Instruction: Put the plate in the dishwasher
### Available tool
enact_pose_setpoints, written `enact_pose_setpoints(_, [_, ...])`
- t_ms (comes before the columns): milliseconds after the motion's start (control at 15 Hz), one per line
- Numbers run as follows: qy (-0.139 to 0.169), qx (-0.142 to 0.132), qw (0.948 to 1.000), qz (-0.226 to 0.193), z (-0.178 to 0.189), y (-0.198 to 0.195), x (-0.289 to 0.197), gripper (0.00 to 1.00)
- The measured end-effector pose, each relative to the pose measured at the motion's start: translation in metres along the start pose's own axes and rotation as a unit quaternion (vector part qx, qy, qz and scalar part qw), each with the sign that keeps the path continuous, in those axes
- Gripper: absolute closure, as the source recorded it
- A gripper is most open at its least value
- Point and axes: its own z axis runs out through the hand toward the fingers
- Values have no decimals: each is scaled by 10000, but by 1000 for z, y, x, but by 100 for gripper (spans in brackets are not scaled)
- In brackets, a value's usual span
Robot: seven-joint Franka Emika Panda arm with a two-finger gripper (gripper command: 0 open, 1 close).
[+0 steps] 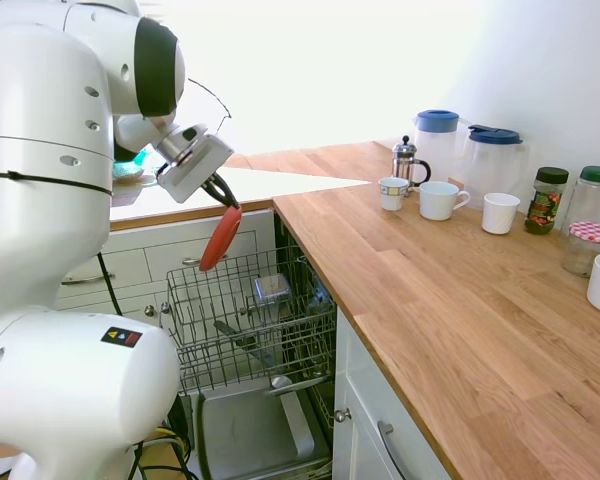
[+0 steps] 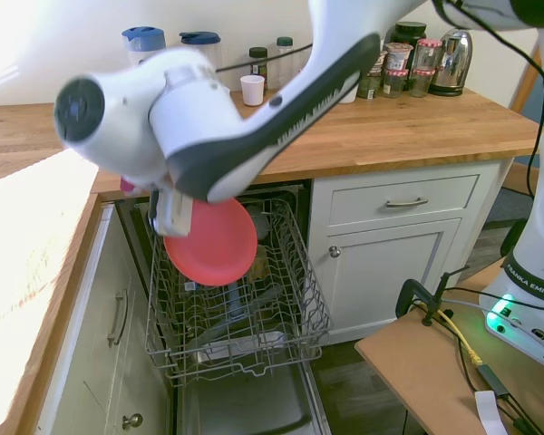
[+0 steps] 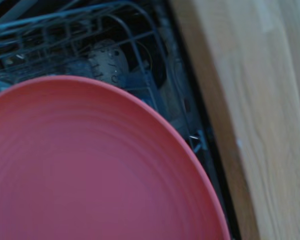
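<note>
The small round coral-red matte plate [image 2: 210, 242] hangs nearly on edge above the pulled-out grey wire rack [image 1: 248, 318] of the under-counter dishwasher [image 1: 250, 420], clear of the wires and over the rack's rear half. The white arm's two-finger gripper [image 1: 223, 196] pinches its rim at about 12 o'clock, fingers pressed together on the edge, so the disc dangles below. In the wrist view the plate [image 3: 90, 165] fills the lower left of the frame, with rack wires and a pale item already loaded behind it. The wooden counter edge [image 1: 310, 235] lies at about 3 o'clock from the plate in the first exterior view. The risks, as I judge them: a thin rim grip may let the plate swing or slip, and lowering it out of line with the tines could knock the items already loaded.
</note>
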Motion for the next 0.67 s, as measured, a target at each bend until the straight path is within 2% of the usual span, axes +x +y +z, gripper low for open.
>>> enact_pose_setpoints(133, [433, -301, 9975, -467, 16, -36, -23, 100])
enact_pose_setpoints(267, [749, -579, 9919, -849, 22, -63, -32, 100])
enact_pose_setpoints(467, [763, -683, 9884, -1124, 23, -95, -41, 100])
enact_pose_setpoints(667, [592, -756, 9873, -1269, 39, -117, -47, 100])
